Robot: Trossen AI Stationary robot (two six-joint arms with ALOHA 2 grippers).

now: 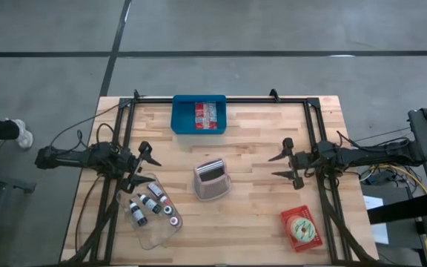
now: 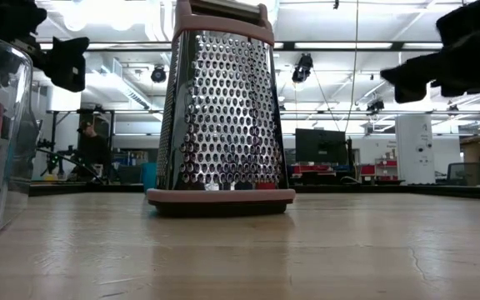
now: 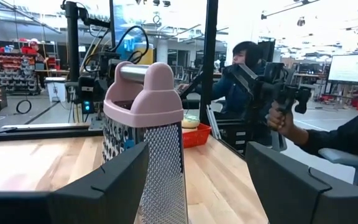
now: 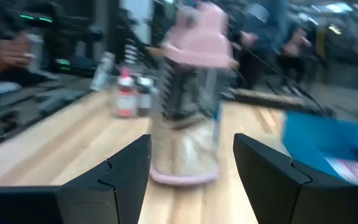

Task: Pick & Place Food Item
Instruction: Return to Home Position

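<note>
A doughnut (image 1: 300,228) lies in a red tray (image 1: 290,216) near the table's front right; the tray also shows past the grater in the left wrist view (image 3: 196,133). A blue bin (image 1: 184,119) with a red-and-white packet (image 1: 206,114) stands at the far edge. My right gripper (image 1: 282,166) is open above the table, right of a pink-topped box grater (image 1: 212,179). My left gripper (image 1: 146,165) is open left of the grater. Both touch nothing.
The grater (image 2: 221,108) stands upright at mid-table between both grippers. A clear tray (image 1: 163,231) with several small bottles (image 1: 148,205) lies at the front left, under my left gripper. A person's hand (image 3: 283,122) shows beyond the table's right side.
</note>
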